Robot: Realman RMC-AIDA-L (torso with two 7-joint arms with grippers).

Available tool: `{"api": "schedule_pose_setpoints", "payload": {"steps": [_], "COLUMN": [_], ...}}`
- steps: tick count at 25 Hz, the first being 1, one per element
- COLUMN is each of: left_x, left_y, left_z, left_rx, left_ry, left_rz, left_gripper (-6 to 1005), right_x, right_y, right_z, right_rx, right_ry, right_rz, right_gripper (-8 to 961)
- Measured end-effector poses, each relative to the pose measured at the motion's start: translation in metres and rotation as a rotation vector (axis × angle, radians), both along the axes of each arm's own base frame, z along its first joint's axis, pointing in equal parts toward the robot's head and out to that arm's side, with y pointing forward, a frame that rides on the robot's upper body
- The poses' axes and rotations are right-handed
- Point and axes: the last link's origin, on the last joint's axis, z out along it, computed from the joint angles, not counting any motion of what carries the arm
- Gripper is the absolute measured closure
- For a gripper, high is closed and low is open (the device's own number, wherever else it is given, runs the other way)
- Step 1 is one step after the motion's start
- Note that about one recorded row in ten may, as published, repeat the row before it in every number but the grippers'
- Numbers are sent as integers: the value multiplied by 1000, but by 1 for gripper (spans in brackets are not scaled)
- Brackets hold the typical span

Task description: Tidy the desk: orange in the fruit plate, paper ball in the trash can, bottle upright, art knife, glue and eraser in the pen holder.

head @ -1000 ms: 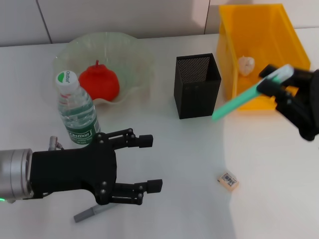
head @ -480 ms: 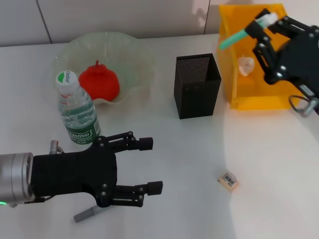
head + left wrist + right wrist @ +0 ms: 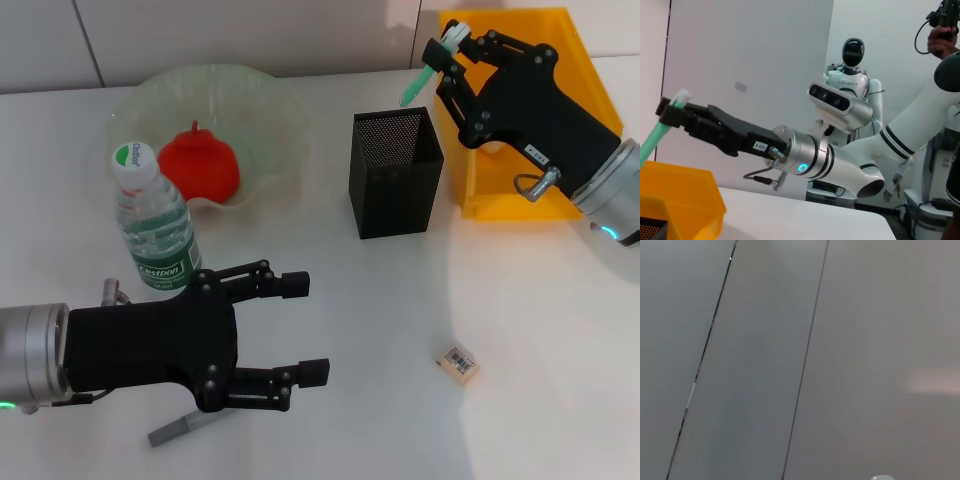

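Head view: the right hand (image 3: 447,45) grips a green stick, likely the glue (image 3: 418,82), tilted above the pen holder (image 3: 395,172), beside the trash can (image 3: 520,110). The left hand (image 3: 300,328) hovers spread wide over the counter (image 3: 330,300), near the upright bottle (image 3: 152,225) and a grey pen-like thing (image 3: 185,428). The orange (image 3: 200,165) sits in the fruit plate (image 3: 260,100); the eraser (image 3: 458,362) lies apart.

Left wrist view: the right hand (image 3: 671,111) clamps the glue (image 3: 652,140) above the trash can (image 3: 685,200).

Right wrist view: only blank wall.

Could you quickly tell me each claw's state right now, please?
Left claw: open, empty, well above the desk.
Right claw: shut on the green stick, above the pen holder.
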Motion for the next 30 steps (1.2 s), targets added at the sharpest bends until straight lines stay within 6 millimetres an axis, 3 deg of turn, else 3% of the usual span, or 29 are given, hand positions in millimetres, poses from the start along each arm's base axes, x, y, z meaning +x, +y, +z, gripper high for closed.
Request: {"api": "schedule_pose_setpoints", "payload": {"steps": [13, 21, 23, 29, 30], "left_x": [0, 0, 0, -2, -2], "left_y": [0, -1, -1, -3, -3], "left_z": [1, 2, 2, 3, 3], "left_rx": [7, 4, 8, 16, 16], "left_ry": [2, -5, -8, -9, -6], "left_rz": [-9, -15, -17, -22, -22], "left_gripper": [136, 136, 136, 136, 136], "right_x": [12, 13, 15, 22, 23], "right_y": [14, 11, 6, -13, -20], "right_z": [-32, -34, -30, 16, 24], "right_rx": [-109, -123, -109, -142, -170], "right_ry": [-109, -100, -67, 139, 160], "right_rz": [-160, -168, -161, -97, -70], "right_gripper": [670, 653, 649, 413, 316]}}
